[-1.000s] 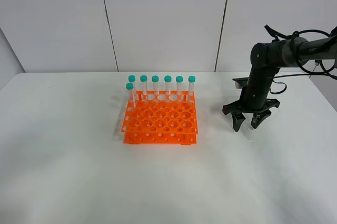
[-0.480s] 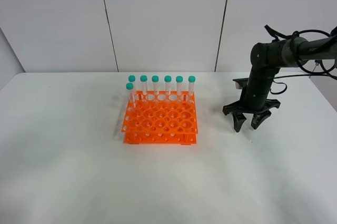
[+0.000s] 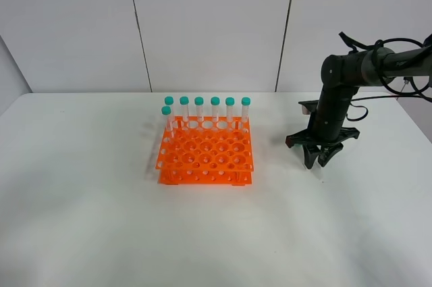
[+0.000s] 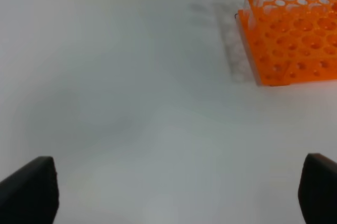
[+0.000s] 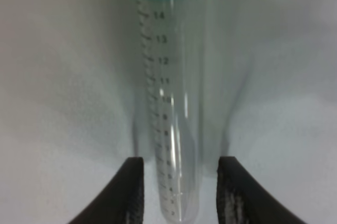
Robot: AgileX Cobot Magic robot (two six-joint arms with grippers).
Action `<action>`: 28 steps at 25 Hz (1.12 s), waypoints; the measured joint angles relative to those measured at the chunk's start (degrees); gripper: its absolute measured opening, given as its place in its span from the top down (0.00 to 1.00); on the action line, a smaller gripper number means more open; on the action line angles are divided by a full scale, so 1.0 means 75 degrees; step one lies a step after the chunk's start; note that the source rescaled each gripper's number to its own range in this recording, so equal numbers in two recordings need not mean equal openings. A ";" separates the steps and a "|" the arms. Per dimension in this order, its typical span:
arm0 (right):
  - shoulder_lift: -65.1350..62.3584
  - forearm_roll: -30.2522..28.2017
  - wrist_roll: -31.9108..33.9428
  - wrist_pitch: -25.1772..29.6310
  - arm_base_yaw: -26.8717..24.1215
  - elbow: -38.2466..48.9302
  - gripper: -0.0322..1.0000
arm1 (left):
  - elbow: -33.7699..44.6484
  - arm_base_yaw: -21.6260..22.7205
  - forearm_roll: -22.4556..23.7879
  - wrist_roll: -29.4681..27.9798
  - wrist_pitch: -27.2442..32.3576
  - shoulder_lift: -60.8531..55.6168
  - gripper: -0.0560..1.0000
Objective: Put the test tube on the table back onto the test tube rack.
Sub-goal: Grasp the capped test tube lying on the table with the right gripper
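Note:
The test tube [image 5: 176,108], clear with a teal-green cap, lies on the white table [image 3: 101,219]. My right gripper [image 3: 319,160] stands straight down over it at the right of the table. Its two black fingers [image 5: 131,195] straddle the tube's lower part, with a thin gap on each side. In the exterior view the tube is hidden under the gripper. The orange test tube rack [image 3: 206,159] stands mid-table, well to the left of the right gripper; it also shows in the left wrist view [image 4: 295,45]. My left gripper [image 4: 179,197] is open and empty over bare table.
Several identical teal-capped tubes [image 3: 207,108] stand upright along the rack's back row and its back left corner. The rack's other holes are empty. The right arm's cables [image 3: 398,64] hang at the far right. Grey wall panels stand behind the table.
The right gripper's fingers have drawn closer together around the tube on the table. Its position has hardly changed. The rack has not moved.

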 joint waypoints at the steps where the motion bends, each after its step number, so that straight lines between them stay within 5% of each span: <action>1: 0.0000 0.0000 0.0000 0.0000 0.0000 0.0000 0.70 | 0.0000 0.0000 0.0000 0.0000 0.0000 0.0000 0.00; 22: 0.0151 -0.0022 0.0077 -0.0141 0.0000 -0.0023 0.71 | 0.0000 0.0000 0.0000 0.0000 0.0000 0.0000 0.00; 26: 0.0151 -0.0022 0.0094 -0.0164 0.0000 -0.0023 0.97 | 0.0000 0.0000 0.0000 0.0000 0.0000 0.0000 0.00; 28: 0.0151 -0.0022 0.0094 -0.0164 0.0000 -0.0023 0.96 | 0.0000 0.0000 0.0000 0.0000 0.0000 0.0000 0.00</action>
